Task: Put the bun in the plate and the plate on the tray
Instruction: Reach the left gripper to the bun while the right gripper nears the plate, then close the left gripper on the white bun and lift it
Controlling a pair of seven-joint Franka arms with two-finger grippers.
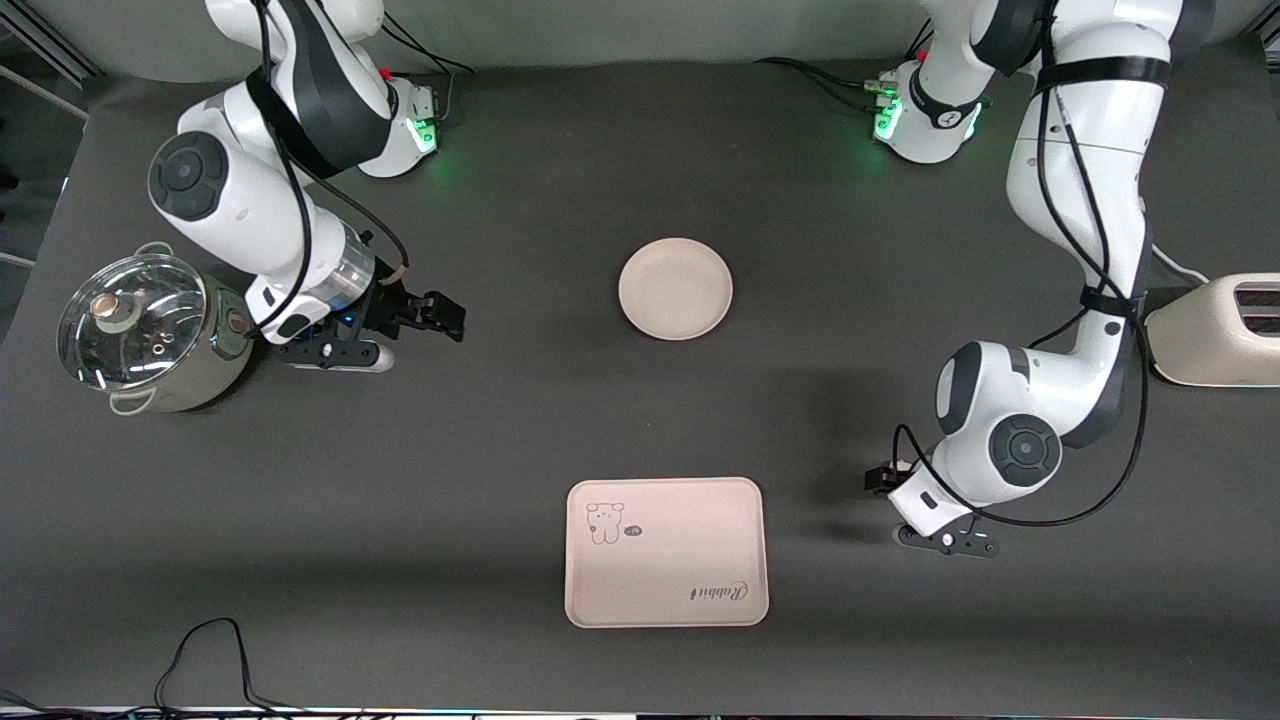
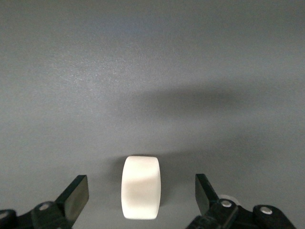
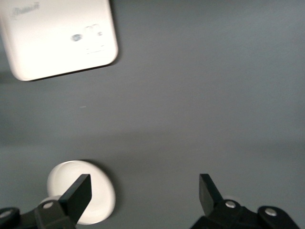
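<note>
Tray (image 1: 667,552): lower centre of front frame, flat on the table (image 1: 500,420), bear drawing and "Rabbit" lettering readable, nothing on it.
Plate (image 1: 675,288): centre of front frame, farther from the camera than tray, well apart from it, nothing in it.
Bun (image 2: 140,187): seen only in left wrist view, lying on the bare table; in front view hidden under the left arm's wrist, beside tray toward the left arm's end.
Left gripper (image 2: 140,193): fingers (image 2: 76,195) spread wide, one each side of bun, clear gaps both sides, no contact, nothing held; in front view mostly covered by its own wrist.
Right gripper (image 1: 440,315): high over the table toward the right arm's end, beside pot; jaws wide apart, holding nothing, waiting.
Right wrist view only: corner of tray (image 3: 57,38), cut by frame edge, print washed out; round white thing (image 3: 97,200), partly covered by a finger, cannot tell what it is.
Pot (image 1: 140,335): glass lid on, left side of front frame at the right arm's end.
Toaster (image 1: 1215,330): cut off by frame edge at the left arm's end.
</note>
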